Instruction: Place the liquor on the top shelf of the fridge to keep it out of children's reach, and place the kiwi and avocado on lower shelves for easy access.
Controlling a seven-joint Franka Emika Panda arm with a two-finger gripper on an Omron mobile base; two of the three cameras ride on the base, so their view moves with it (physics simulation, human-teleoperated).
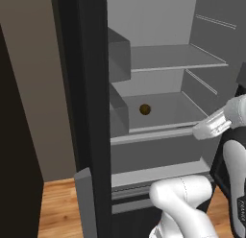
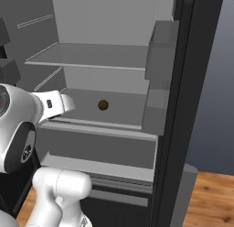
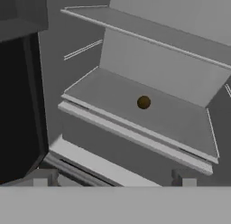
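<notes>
One kiwi [image 3: 144, 102] is seen lying on the lower shelf [image 3: 178, 128] of the fridge [image 1: 91, 112], ahead of the gripper [image 3: 113, 181] and a little above it in the hand view, well apart from the fingertips [image 3: 40, 181]; the top shelf [image 3: 149, 32] is seen further up and bare; nothing is held, and the jaws are spread wide. By judgement, the kiwi step is done, while the liquor and avocado are yet to be fetched. Risk is judged as follows: the kiwi is round and could be rolled forward if the shelf is bumped on the way out, though the raised lip should check it; the door bins [image 2: 160, 84] beside the arm could be clipped by a wide swing. No brand, label or writing can be read except the name FRANKA on the arm.
</notes>
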